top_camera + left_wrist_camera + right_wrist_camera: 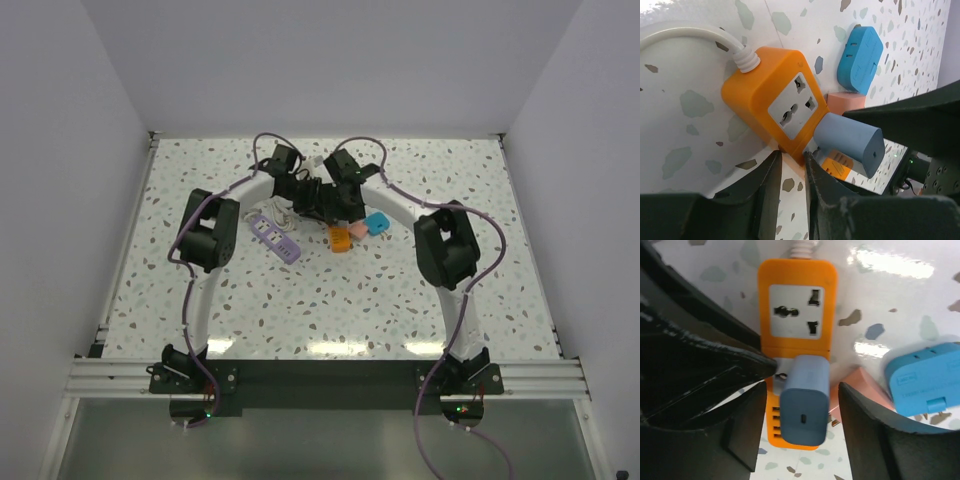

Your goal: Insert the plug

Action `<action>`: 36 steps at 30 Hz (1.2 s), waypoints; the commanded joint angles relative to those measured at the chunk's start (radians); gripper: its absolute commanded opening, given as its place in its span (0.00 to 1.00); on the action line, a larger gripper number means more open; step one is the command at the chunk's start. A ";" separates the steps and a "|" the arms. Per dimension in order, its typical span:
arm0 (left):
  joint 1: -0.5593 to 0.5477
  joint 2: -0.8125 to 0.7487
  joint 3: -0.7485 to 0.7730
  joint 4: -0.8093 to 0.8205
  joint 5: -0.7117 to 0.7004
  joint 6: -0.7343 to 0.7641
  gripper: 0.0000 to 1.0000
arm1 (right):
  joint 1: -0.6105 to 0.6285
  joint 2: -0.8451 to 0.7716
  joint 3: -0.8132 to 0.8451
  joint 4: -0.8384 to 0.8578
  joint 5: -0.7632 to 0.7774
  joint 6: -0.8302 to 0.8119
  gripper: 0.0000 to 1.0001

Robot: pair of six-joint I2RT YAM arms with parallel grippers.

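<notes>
An orange power strip [765, 85] with a white cord [685, 35] lies on the speckled table, seen also in the top view [342, 239] and the right wrist view [795, 280]. A grey-blue plug [804, 400] stands in its second socket, next to an empty socket; it also shows in the left wrist view [850, 142]. My left gripper [792, 162] pinches the strip's near edge between nearly closed fingers. My right gripper [801, 390] is open, one finger on each side of the plug with a gap on both sides.
A bright blue adapter [925, 380] and a pink block [860, 385] lie just right of the strip. A purple power strip [273, 236] lies to its left. Both arms meet over the far middle of the table [330, 330].
</notes>
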 commanded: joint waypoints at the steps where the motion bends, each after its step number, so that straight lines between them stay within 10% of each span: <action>1: -0.023 -0.005 0.006 -0.013 -0.028 0.023 0.28 | -0.017 0.011 0.028 -0.074 -0.022 0.003 0.63; 19: -0.021 -0.036 0.035 -0.048 -0.100 0.051 0.28 | -0.164 -0.318 -0.068 0.056 -0.073 0.044 0.82; 29: -0.016 -0.152 0.040 -0.070 -0.156 0.068 0.69 | -0.214 -0.279 -0.139 0.009 0.010 -0.022 0.82; 36: -0.016 -0.218 -0.016 -0.077 -0.157 0.094 0.76 | -0.214 -0.226 -0.173 0.091 0.000 -0.016 0.82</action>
